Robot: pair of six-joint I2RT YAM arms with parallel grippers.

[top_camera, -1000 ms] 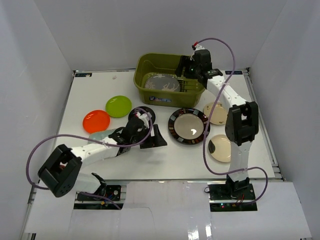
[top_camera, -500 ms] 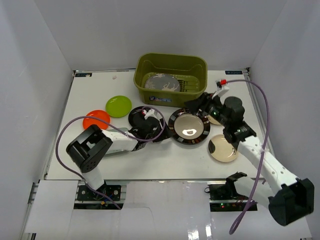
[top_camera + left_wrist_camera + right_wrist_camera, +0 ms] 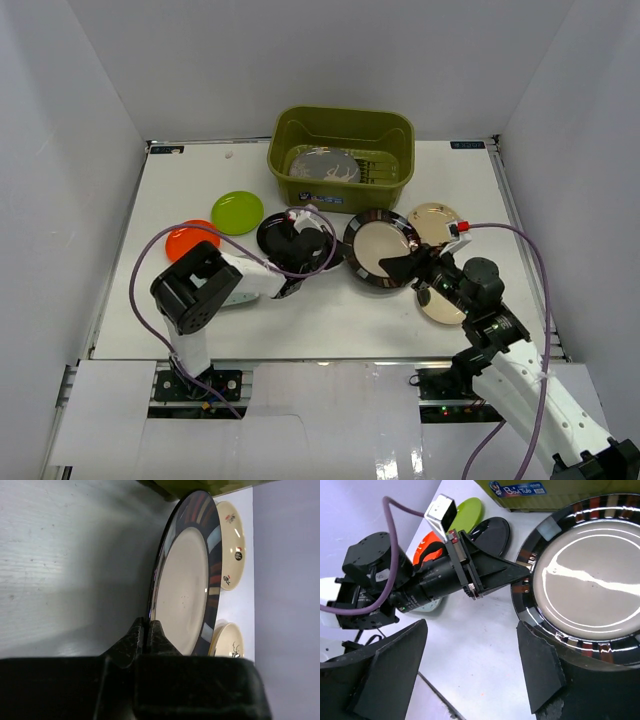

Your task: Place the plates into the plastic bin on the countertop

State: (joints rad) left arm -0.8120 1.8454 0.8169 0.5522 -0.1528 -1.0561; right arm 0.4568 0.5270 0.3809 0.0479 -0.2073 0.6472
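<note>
The left gripper is clamped on the big plate's left rim, the right gripper hangs open over its near edge, the plate is held tilted just before the bin, and I'd say a right-gripper grasp of its right rim comes next.

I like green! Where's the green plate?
In the top view, the lime green plate lies left on the table, between the orange plate and the olive bin.

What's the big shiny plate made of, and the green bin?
The big plate is probably glazed ceramic: glossy, with light streaks mirrored on it. The bin looks like plastic: smooth, slightly shiny, with rounded moulded corners.
</note>
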